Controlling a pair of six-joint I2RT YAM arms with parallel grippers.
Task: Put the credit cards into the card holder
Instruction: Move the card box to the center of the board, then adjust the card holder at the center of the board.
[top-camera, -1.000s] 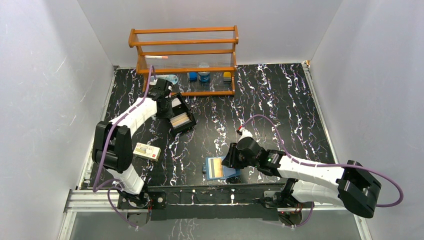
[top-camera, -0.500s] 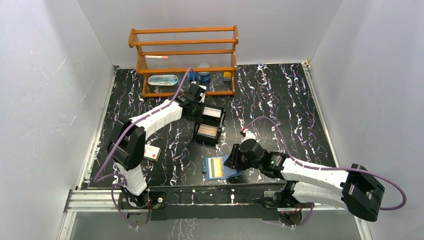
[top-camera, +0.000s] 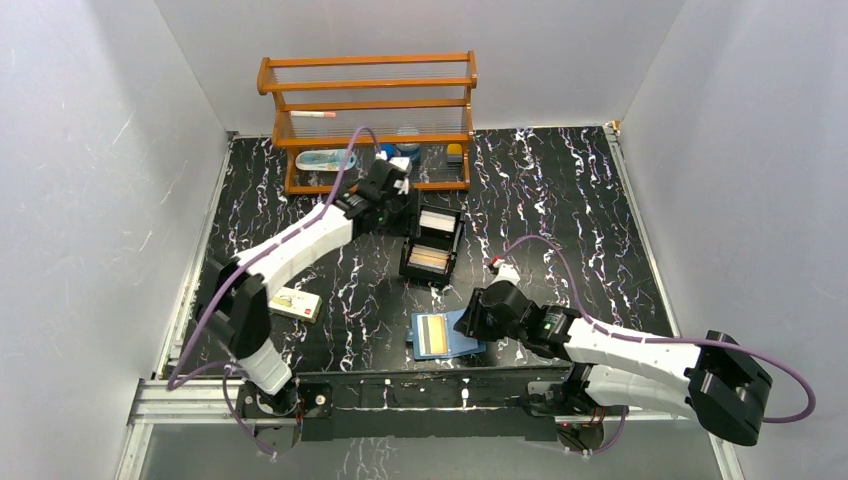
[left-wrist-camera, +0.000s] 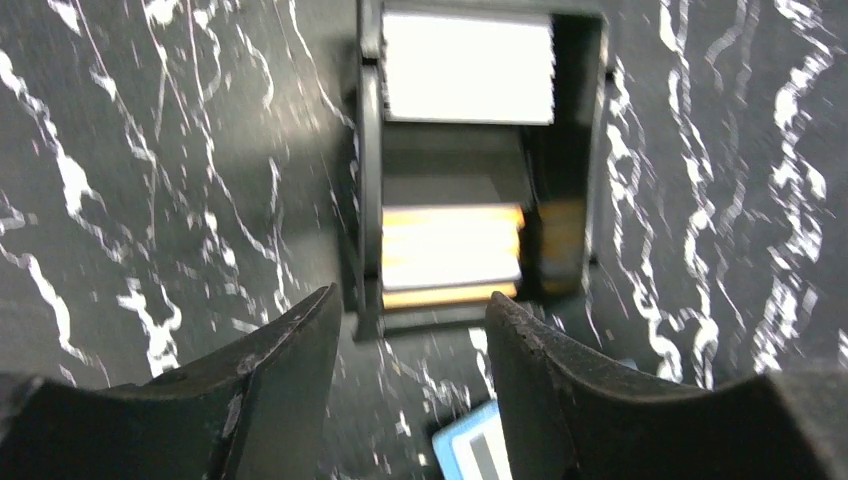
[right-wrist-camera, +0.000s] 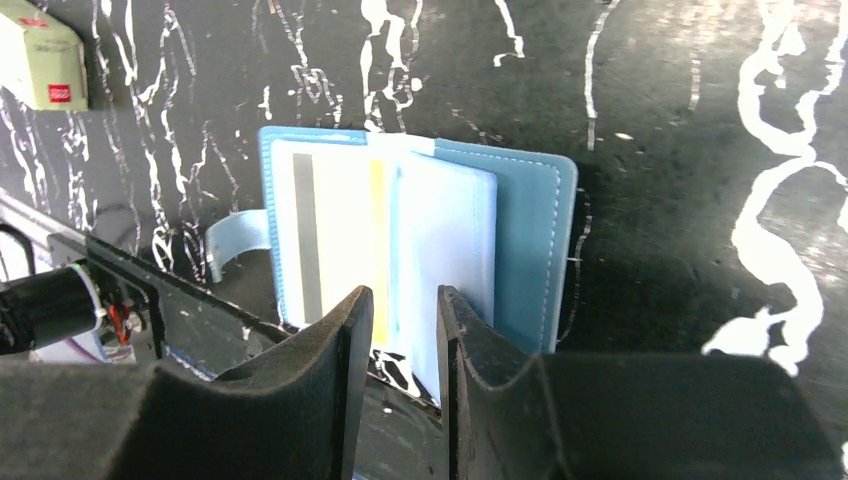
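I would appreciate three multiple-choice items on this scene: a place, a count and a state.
1. The cream packet with a red mark lies: A) left of the light-blue square wallet; B) on the wooden rack; C) against the back wall.
2. The black plastic box has compartments: A) one; B) two; C) four.
3. The wallet is: A) snapped shut; B) open; C) rolled up.
Answers: A, it sits further left in the top view; B, one holds white cards, one tan cards; B, its inner leaves show.

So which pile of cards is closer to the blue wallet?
The tan pile, in the black box's near compartment; the white pile sits farther from the wallet.
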